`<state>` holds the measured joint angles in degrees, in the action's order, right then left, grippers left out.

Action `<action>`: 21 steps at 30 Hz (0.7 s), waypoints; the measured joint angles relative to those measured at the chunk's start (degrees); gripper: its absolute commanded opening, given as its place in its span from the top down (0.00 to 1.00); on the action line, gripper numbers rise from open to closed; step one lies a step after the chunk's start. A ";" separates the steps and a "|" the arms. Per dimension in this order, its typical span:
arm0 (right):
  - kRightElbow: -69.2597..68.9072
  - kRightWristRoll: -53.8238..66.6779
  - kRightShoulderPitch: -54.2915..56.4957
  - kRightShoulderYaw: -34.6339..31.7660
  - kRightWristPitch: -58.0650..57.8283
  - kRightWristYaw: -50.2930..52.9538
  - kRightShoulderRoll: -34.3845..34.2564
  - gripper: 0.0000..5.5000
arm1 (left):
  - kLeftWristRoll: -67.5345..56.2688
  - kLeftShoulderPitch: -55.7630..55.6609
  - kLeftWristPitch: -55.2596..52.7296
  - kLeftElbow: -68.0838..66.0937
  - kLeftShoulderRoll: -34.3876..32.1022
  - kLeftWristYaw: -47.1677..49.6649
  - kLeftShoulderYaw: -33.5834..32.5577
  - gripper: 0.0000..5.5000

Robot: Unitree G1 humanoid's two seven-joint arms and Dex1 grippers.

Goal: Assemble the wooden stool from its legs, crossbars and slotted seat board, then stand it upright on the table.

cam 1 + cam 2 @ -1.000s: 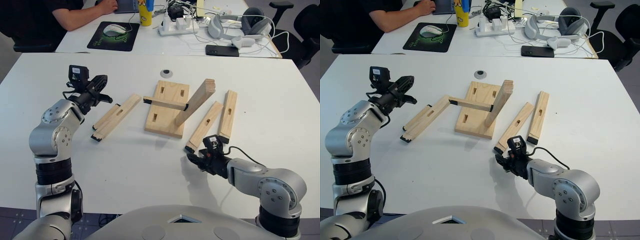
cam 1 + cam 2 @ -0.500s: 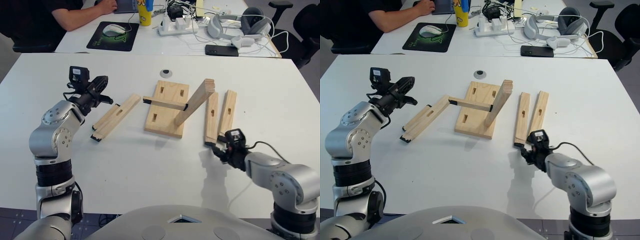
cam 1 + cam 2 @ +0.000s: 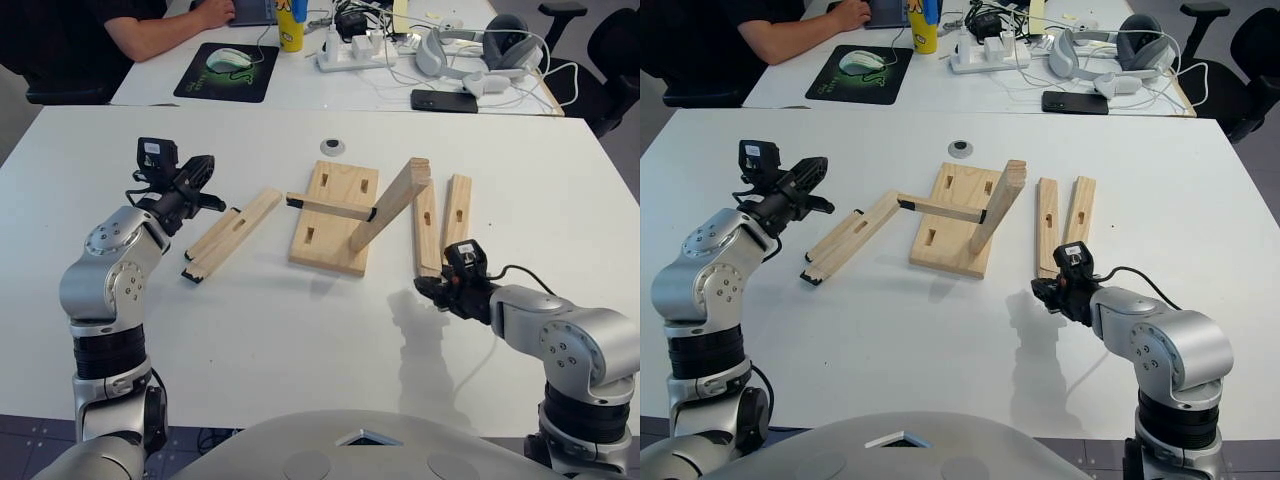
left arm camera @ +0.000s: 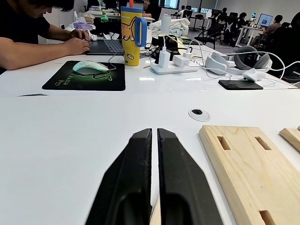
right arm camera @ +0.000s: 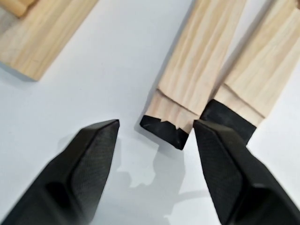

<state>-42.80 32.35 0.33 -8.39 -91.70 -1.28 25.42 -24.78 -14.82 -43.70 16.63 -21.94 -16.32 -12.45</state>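
Note:
The slotted seat board (image 3: pixel 335 215) lies flat mid-table. One leg (image 3: pixel 396 198) stands tilted in it, with a crossbar (image 3: pixel 330 207) jutting left from it. A leg and a crossbar lie left of the board. Two more legs (image 3: pixel 427 228) (image 3: pixel 458 213) lie side by side to its right. My right gripper (image 3: pixel 428 289) is open just short of the near end of the inner leg (image 5: pixel 201 61), whose black tip sits ahead of its fingers (image 5: pixel 89 164). My left gripper (image 4: pixel 154 132) is shut and holds nothing, raised left of that leg and crossbar.
A round cable grommet (image 3: pixel 332 147) sits behind the board. A second desk behind carries a mouse pad (image 3: pixel 227 70), a phone (image 3: pixel 443 100), headphones and a cup; a person sits there. Bare table surface (image 3: pixel 270 330) spreads along the near side.
My right gripper has swept rightward, and the inner right leg has swung from a diagonal to lie parallel beside the outer leg. The left arm has barely shifted.

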 measured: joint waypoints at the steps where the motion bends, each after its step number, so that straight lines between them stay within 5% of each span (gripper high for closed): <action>1: -0.17 -0.65 -0.44 0.00 0.13 0.36 -0.70 0.47 | 0.00 -0.02 -0.01 0.00 0.02 -0.05 0.03 0.96; 9: -2.53 -3.44 1.45 -0.59 0.04 0.66 -9.30 0.47 | 0.03 -0.63 -0.06 -0.80 0.02 -0.88 1.11 0.96; 13: -3.30 -6.67 10.46 -2.38 0.92 0.66 -7.59 0.47 | 0.03 -0.76 -0.04 -1.01 0.06 -1.17 1.34 0.96; 21: 5.44 -13.85 10.18 2.37 6.04 3.61 -11.24 0.47 | 0.07 -1.82 0.37 -2.25 0.53 -1.22 1.95 0.96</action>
<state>-37.36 18.51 10.51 -6.02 -85.66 2.33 14.18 -24.71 -16.65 -43.33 14.38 -21.41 -17.55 -10.50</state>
